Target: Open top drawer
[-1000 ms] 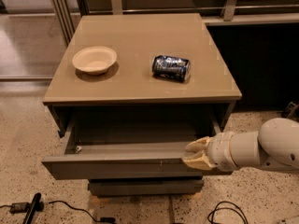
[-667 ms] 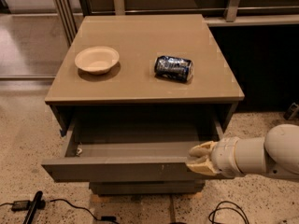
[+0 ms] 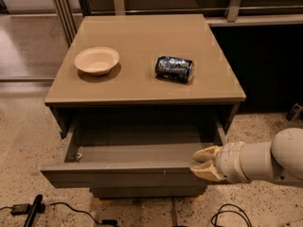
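Note:
The top drawer (image 3: pixel 123 174) of the grey-brown cabinet stands pulled out toward me, its grey inside showing and its flat front panel facing down-front. My gripper (image 3: pixel 201 163) comes in from the right on a white arm. Its pale fingers (image 3: pixel 206 155) sit at the right end of the drawer's front panel, one above the top edge and one lower in front of it, touching or very near the panel.
A cream bowl (image 3: pixel 97 60) and a dark can (image 3: pixel 174 68) lying on its side rest on the cabinet top (image 3: pixel 142 37). A lower drawer front (image 3: pixel 147 191) shows below. Cables (image 3: pixel 71 207) lie on the speckled floor. A dark railing stands behind.
The drawer has come out a little further toward me. My gripper and arm have moved slightly toward me with the drawer's right end.

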`<state>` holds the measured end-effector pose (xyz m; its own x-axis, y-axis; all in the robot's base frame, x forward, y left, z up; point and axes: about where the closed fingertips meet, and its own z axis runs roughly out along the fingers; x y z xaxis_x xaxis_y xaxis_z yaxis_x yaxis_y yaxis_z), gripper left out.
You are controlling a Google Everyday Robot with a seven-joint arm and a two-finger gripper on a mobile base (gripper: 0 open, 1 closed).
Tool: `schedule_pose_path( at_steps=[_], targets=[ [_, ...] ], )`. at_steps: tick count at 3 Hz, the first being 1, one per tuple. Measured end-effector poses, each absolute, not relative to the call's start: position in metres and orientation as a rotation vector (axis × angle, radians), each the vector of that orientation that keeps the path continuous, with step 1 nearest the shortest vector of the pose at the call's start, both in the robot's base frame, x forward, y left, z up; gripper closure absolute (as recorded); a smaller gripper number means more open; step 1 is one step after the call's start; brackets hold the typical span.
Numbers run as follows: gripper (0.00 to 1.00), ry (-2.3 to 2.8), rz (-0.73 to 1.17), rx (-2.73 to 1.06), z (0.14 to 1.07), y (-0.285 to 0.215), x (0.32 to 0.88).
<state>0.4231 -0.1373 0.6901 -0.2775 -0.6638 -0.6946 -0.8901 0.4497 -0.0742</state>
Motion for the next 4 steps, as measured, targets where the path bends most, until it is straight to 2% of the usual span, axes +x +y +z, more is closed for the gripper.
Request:
schedule_pose_path(
  at_steps=[3,4],
  targets=[
    [0.12,2.065,0.424,-1.281,0.676,-0.144,0.414],
    [0.00,2.068,0.423,-1.279,0.674,-0.145,0.413]
  ],
)
